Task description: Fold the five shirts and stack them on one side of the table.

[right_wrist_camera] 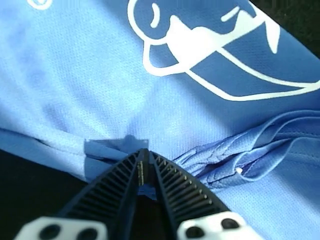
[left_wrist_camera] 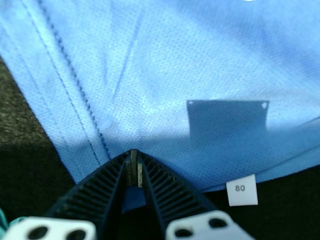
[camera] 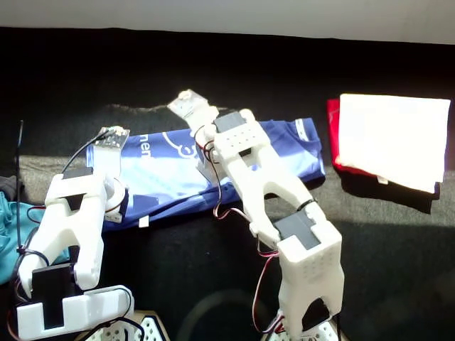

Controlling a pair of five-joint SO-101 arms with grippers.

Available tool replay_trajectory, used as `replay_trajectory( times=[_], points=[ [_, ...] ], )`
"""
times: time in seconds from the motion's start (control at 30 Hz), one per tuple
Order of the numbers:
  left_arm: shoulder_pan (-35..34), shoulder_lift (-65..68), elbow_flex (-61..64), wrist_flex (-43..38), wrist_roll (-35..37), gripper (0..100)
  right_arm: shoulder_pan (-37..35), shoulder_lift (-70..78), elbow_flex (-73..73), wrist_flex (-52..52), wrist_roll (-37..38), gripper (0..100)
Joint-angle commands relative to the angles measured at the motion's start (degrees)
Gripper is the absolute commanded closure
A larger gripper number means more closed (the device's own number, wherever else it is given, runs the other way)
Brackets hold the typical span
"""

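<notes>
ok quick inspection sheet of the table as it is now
surface: black-covered table, partly sunlit
job's things: blue shirt spread mid-table; white shirt folded atop red shirt at one side; teal shirt at the opposite edge
clutter: nothing seen
grippers: left gripper and right gripper both shut on the blue shirt's edge
cables: wires run along both arms
surroundings: pale wall behind the table

dark table cover [camera: 398,256], perhaps felt
</notes>
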Motion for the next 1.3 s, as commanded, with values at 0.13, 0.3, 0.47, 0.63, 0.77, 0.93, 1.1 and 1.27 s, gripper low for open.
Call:
replay_trajectory(
  times=[0.13, 0.3, 0.47, 0.63, 0.77, 0.93, 1.1, 1.27],
  points=[
    [0.57, 0.22, 0.13, -0.79, 0.35, 99, 0.40, 3.82, -2.07, -2.68, -0.35, 99.3],
    [0.57, 0.22, 0.13, -0.79, 0.35, 99, -0.84, 3.65, -2.15, 2.95, -0.35, 99.3],
    [0.57, 0.22, 0.13, -0.79, 0.35, 99, -0.66, 3.21, -2.15, 7.34, -0.26, 99.3],
    [0.57, 0.22, 0.13, -0.79, 0.35, 99, -0.66, 3.12, -2.59, 8.04, 0.00, 99.3],
    [0.57, 0.22, 0.13, -0.79, 0.35, 99, -0.66, 3.21, -9.36, 7.69, -0.26, 99.3],
    [0.66, -0.04, 0.13, -0.79, 0.35, 99, 0.13, 3.21, -24.57, 11.47, -0.26, 99.3],
    [0.48, -0.22, -3.82, 0.62, 0.44, 99, 3.30, 3.30, -41.54, 23.16, -0.26, 99.3],
    [0.75, -0.31, -16.66, 14.51, 7.82, 99, 4.35, 3.30, -45.85, 30.99, 0.00, 99.0]
  ],
)
